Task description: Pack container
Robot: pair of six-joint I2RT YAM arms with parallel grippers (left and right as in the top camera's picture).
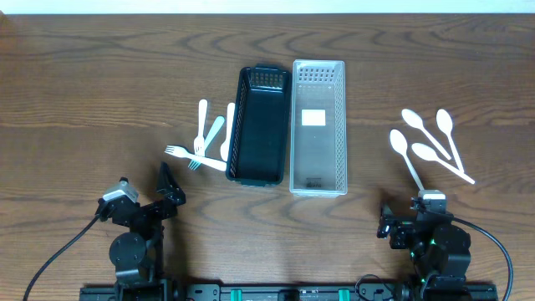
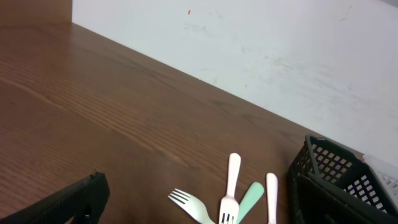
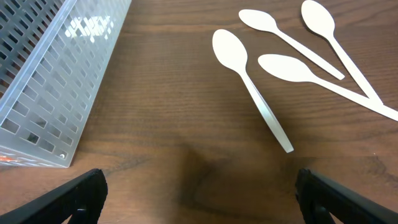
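Two long bins sit side by side in the middle of the desk (image 1: pixel 84 84), the black bin (image 1: pixel 258 125) on the left and the clear bin (image 1: pixel 318 125) touching it on the right. Neither seems to hold any cutlery yet.

A small heap of forks (image 1: pixel 201 138) lies just left of the black bin. Four white spoons (image 1: pixel 425 152) are fanned out well to the right of the clear one.

Both arms are parked at the near edge. The left hand (image 1: pixel 171 192) is spread wide with nothing in it, pointing towards the forks. The right hand (image 3: pixel 199 180) is also fully open and empty, facing the spoons.

The cutlery looks like thin, light plastic, stiff enough to lift by one end but slick. It lies flat on the wood, so it will likely skate away if nudged. I'd take the nearest spoon across its narrow handle, mid-length, with the fingers coming straight down on either side.
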